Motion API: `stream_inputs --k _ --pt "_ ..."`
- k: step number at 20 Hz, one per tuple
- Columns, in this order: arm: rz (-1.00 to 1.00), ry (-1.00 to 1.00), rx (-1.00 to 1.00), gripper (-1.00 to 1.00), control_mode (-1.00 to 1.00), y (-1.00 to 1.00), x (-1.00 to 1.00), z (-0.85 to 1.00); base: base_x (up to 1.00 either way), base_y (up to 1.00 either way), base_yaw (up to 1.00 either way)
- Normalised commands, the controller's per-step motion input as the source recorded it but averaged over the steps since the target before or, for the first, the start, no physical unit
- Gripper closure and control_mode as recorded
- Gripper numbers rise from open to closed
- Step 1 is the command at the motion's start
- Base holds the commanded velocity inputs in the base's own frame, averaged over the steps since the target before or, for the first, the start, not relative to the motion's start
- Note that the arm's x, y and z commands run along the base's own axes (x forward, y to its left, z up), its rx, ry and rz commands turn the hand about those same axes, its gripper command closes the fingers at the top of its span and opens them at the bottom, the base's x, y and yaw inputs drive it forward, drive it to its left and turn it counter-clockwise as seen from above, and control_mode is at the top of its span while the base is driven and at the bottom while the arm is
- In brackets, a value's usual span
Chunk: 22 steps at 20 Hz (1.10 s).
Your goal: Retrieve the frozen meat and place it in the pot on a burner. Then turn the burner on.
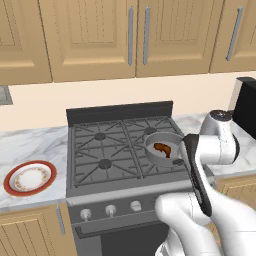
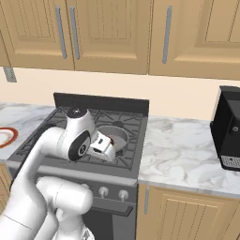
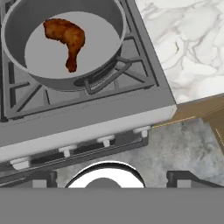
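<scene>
Here the pincer (image 3: 106,177) hangs over the stove's front edge, its two dark fingertips (image 3: 40,178) spread well apart, holding nothing. Just beyond it the pot (image 3: 17,56) sits on the front right burner with the frozen meat (image 3: 66,40) lying inside. Below run the stove knobs (image 1: 110,210). Rightward lies the marble counter (image 2: 187,150); wooden cabinets (image 1: 100,35) hang above.
</scene>
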Motion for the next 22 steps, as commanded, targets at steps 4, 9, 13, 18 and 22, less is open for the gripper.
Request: stream_inputs --k 4,9,13,18,22 --pt "0.00 -0.15 -0.03 -1.00 -1.00 -0.27 -1.00 0.01 0.00 0.00 0.00" --pt "0.00 -0.09 -0.03 -1.00 -1.00 -0.30 -0.98 0.00 0.00 0.00 0.00" --pt "0.03 0.00 0.00 -1.00 -1.00 -0.04 -0.35 -0.11 0.00 0.00 0.00" --pt "0.01 0.01 0.00 -1.00 -1.00 0.00 -0.01 -0.02 0.00 0.00 0.00" --pt "0.00 0.00 0.00 -1.00 -1.00 0.00 0.00 0.00 0.00 0.00 0.00"
